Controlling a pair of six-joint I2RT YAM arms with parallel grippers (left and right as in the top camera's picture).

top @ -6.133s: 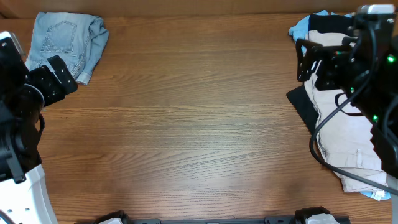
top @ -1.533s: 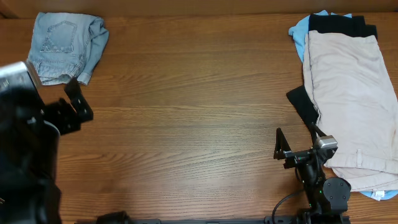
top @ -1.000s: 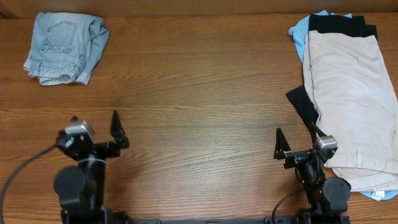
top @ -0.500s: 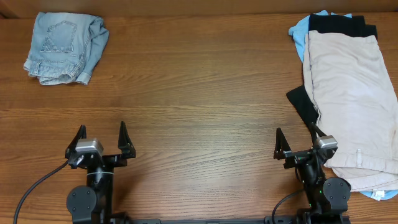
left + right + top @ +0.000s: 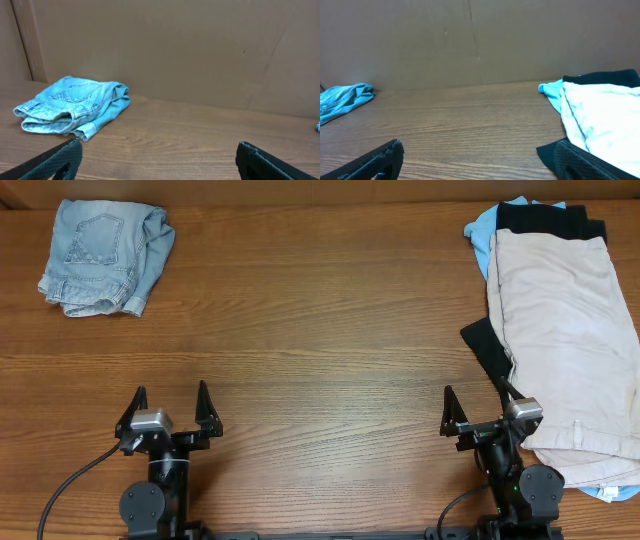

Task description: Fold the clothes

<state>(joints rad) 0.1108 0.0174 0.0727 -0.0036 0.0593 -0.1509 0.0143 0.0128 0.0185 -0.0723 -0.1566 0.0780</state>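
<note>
The light-wash denim shorts (image 5: pixel 105 255) lie folded in a bundle at the table's far left corner, and they show in the left wrist view too (image 5: pixel 75 105). A pile of clothes lies along the right side: a beige garment (image 5: pixel 565 330) on top, black (image 5: pixel 545 220) and sky-blue (image 5: pixel 482 230) ones beneath. My left gripper (image 5: pixel 170 400) is at the near edge, open and empty, far from the shorts. My right gripper (image 5: pixel 475 405) is open and empty too, its right finger next to the black cloth (image 5: pixel 547 150) at the pile's edge.
A brown wall (image 5: pixel 200 50) backs the wooden table (image 5: pixel 320 330). Both arm bases sit at the near edge, with a cable (image 5: pixel 70 480) trailing from the left one.
The left arm has drawn back from beside the denim shorts to the near edge and is still drifting there, open. The right arm left the pile earlier and has stayed still over the last second.
</note>
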